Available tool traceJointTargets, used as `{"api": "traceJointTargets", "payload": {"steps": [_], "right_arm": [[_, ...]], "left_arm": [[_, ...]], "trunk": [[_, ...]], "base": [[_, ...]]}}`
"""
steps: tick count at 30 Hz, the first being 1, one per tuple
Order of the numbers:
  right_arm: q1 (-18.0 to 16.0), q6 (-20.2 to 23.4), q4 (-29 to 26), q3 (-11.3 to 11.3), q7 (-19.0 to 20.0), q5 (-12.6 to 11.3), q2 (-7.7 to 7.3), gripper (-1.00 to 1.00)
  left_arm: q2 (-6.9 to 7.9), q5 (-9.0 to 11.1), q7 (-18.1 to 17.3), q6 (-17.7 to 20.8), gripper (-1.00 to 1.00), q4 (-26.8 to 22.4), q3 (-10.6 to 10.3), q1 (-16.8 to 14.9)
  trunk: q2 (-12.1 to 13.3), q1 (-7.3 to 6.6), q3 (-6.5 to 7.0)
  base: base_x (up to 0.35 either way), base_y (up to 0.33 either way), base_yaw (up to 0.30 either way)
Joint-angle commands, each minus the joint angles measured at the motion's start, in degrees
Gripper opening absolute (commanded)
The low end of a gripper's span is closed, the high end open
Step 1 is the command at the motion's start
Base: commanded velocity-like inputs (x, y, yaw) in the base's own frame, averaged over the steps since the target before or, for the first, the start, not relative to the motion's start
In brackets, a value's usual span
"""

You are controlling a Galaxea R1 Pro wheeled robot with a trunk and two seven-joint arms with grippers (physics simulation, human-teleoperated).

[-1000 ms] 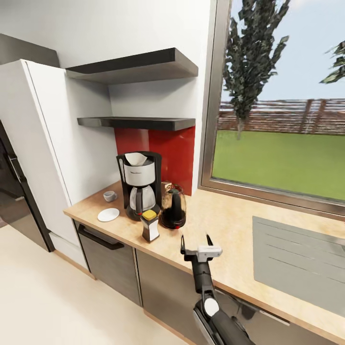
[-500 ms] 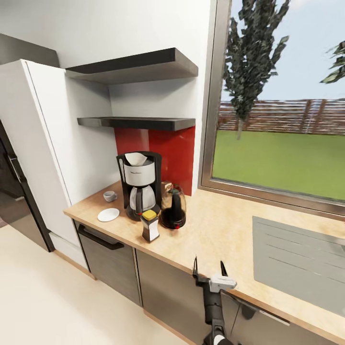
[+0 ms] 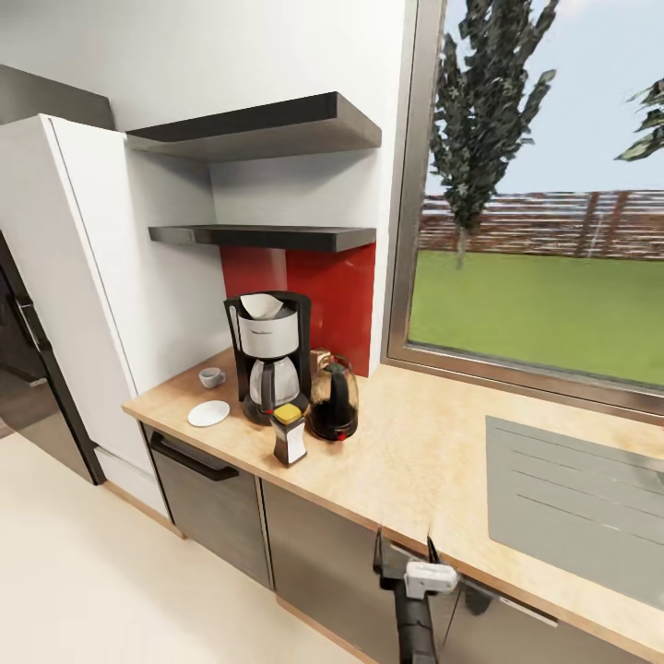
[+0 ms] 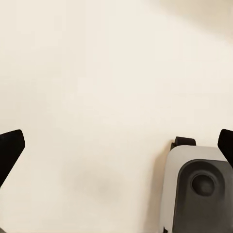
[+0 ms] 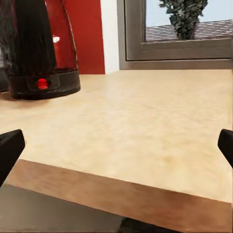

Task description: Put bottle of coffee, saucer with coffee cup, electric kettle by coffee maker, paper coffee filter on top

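At the counter's point(image 3: 433, 452) front edge my right pincer point(image 3: 406, 556) hangs with jaws wide, holding nothing; the cup point(image 3: 212, 376) sits off the saucer point(image 3: 209, 413) near the far-left corner, well apart.

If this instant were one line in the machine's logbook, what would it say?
right hand: open, empty, at countertop edge | kettle, coffee bottle beside coffee maker | cup off saucer
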Motion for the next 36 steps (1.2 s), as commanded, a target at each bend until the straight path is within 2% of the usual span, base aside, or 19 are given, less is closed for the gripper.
{"api": "traceJointTargets", "payload": {"steps": [1, 3, 13, 19, 23, 27, 32, 36], "right_arm": [[-0.04, -0.05, 0.93, 0.42, -0.57, 0.04, 0.34, 1.00], [0.10, -0.04, 2.60, 0.42, -0.54, 0.04, 0.88, 1.00], [1.04, 0.12, 11.39, 0.42, -0.50, 0.04, 0.88, 1.00], [1.74, 0.41, 14.06, 0.33, -0.50, -0.05, 0.88, 1.00], [3.62, 0.54, 14.55, 0.14, -0.50, -0.31, 0.88, 1.00], [8.04, 1.04, 14.74, -0.04, -0.44, -0.59, 0.88, 1.00], [11.59, 6.29, 14.78, -0.09, -0.42, -0.68, 0.88, 1.00], [12.68, 15.02, 14.77, -0.12, -0.35, -1.10, 0.88, 1.00]], "left_arm": [[-0.01, -0.63, 0.23, -0.25, 1.00, 0.10, 0.26, -0.04], [-0.01, -0.64, 0.23, -0.25, 1.00, 0.10, 0.24, -0.04], [-0.07, -0.63, 0.23, -0.29, 1.00, 0.10, 0.23, -0.04], [-0.12, -0.55, 0.23, -0.33, 1.00, 0.10, 0.36, -0.04], [-0.22, -0.56, 0.18, -0.26, 1.00, 0.24, 0.52, -0.04], [-0.20, -0.63, 0.00, 0.11, 1.00, 0.70, 0.44, 0.03], [-0.17, -0.59, -0.11, 0.57, 1.00, 0.96, 0.46, 0.12], [-0.06, -0.49, 0.26, 0.74, 1.00, 1.21, 0.71, 0.14]], "trunk": [[-0.04, 0.02, -0.02], [-0.04, 0.02, -0.02], [-0.04, 0.02, -0.02], [-0.04, 0.02, -0.02], [-0.04, 0.02, -0.02], [-0.04, 0.02, -0.02], [-0.04, 0.02, -0.02], [-0.04, 0.02, -0.02]], "base": [[0.000, 0.000, 0.000], [0.000, 0.000, 0.000], [0.000, 0.000, 0.000], [0.000, 0.000, 0.000], [0.000, 0.000, 0.000], [0.000, 0.000, 0.000], [0.000, 0.000, 0.000], [0.000, 0.000, 0.000]]}}
